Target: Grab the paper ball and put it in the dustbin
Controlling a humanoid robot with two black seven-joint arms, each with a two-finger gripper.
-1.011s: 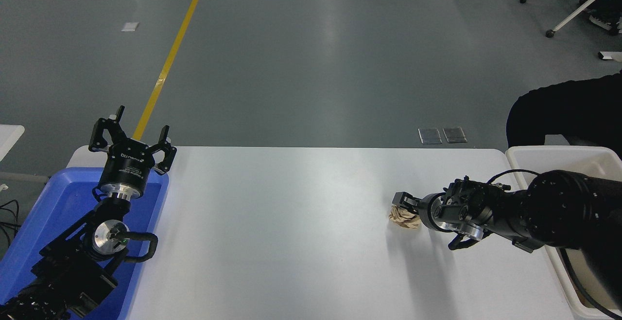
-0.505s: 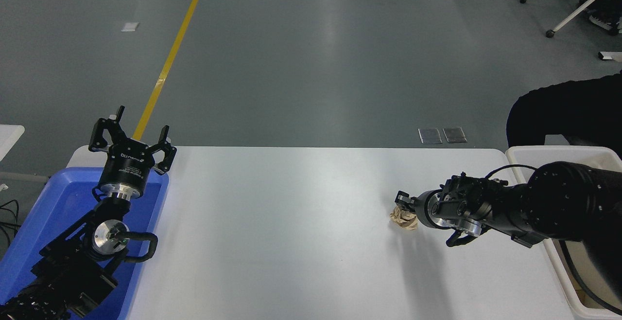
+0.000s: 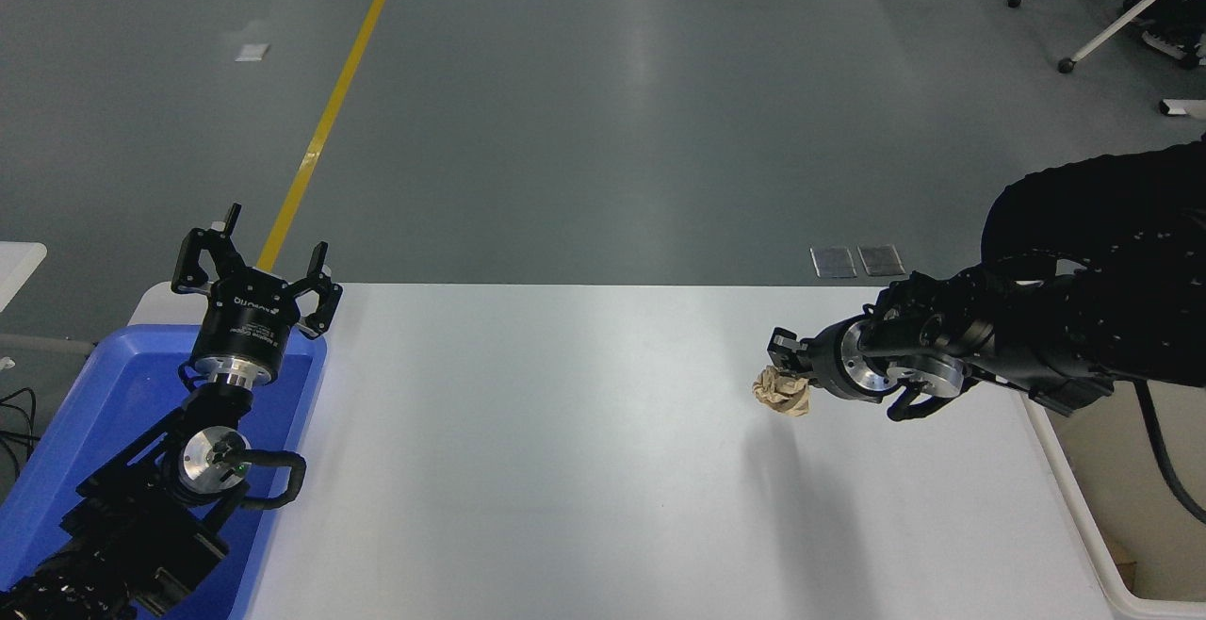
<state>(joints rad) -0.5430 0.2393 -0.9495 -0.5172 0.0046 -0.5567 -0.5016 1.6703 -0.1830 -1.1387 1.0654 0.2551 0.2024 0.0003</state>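
R gripper [image 3: 790,367] fingers clamped on ball [image 3: 782,390], lifted off worktop [image 3: 565,432]; bin [image 3: 1083,526] lies right, w/ L arm parked far left.

We see the paper ball [image 3: 782,391] as tan, matt paper, rough with creases and folds, and the white table [image 3: 565,450] under it looks smooth with a soft sheen. The right gripper [image 3: 788,366] and the left gripper [image 3: 256,271] are matt black, plastic or metal we cannot tell, each with a bright, polished metal ring at the wrist. The dustbin [image 3: 1074,507] has a smooth off-white plastic rim, the blue tray [image 3: 66,432] is smooth, slightly glossy plastic, and the grey floor [image 3: 603,111] is polished enough to mirror the lights.
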